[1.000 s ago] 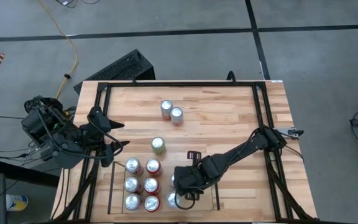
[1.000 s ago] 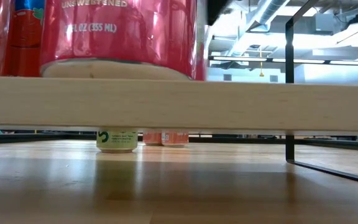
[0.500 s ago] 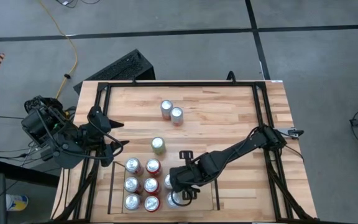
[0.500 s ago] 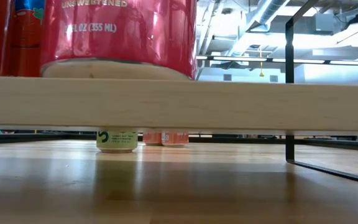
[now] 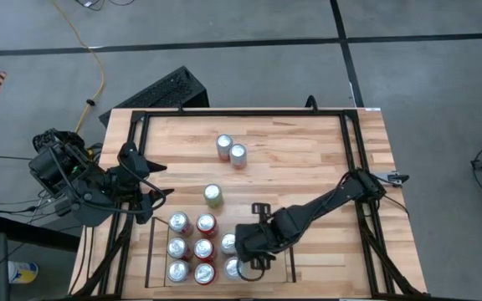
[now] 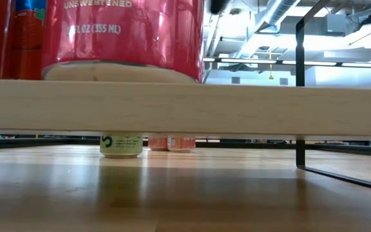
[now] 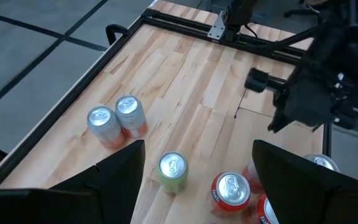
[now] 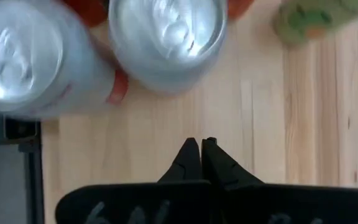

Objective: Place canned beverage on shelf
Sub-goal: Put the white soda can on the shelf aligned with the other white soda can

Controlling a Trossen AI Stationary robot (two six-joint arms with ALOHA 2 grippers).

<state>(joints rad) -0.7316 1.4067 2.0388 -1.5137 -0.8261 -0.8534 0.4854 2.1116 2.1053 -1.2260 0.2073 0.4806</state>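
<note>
Low in the high view, the right gripper (image 5: 251,248) hovers over the shelf (image 5: 287,269), its fingers (image 8: 201,158) pressed together on nothing. Two silver-topped cans sit just left of it: one (image 5: 229,243) beside the gripper, another (image 5: 233,267) nearer the bottom edge, though whether either touches the fingers is hard to say. Six more cans (image 5: 192,248) fill the shelf's left part. A green can (image 5: 213,196) stands above the shelf, mid-frame. At far left the left gripper (image 5: 159,206) waits with its fingers spread apart.
</note>
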